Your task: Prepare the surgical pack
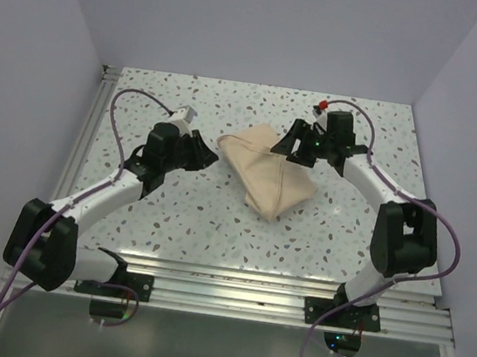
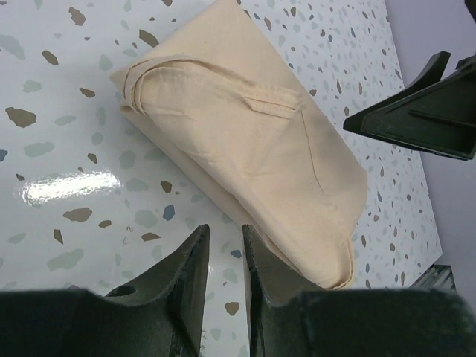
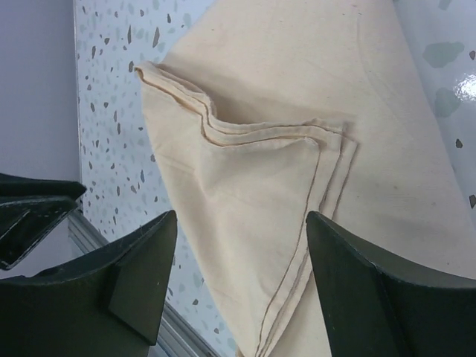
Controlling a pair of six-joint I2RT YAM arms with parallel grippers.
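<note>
The surgical pack (image 1: pixel 268 170) is a folded tan cloth bundle lying on the speckled table (image 1: pixel 172 214), with stitched hems and a folded corner on top (image 3: pixel 297 156). My left gripper (image 1: pixel 210 154) hovers just off the bundle's left edge. In the left wrist view its jaws (image 2: pixel 224 232) stand a narrow gap apart with only table between them, beside the bundle (image 2: pixel 253 141). My right gripper (image 1: pixel 285 146) is over the bundle's far right part. It (image 3: pixel 242 217) stands wide open above the cloth and holds nothing. What the bundle wraps is hidden.
Pale walls close in the table on the left, back and right. An aluminium rail (image 1: pixel 276 291) runs along the near edge by the arm bases. The other gripper's black fingers (image 2: pixel 420 111) show at the edge of the left wrist view.
</note>
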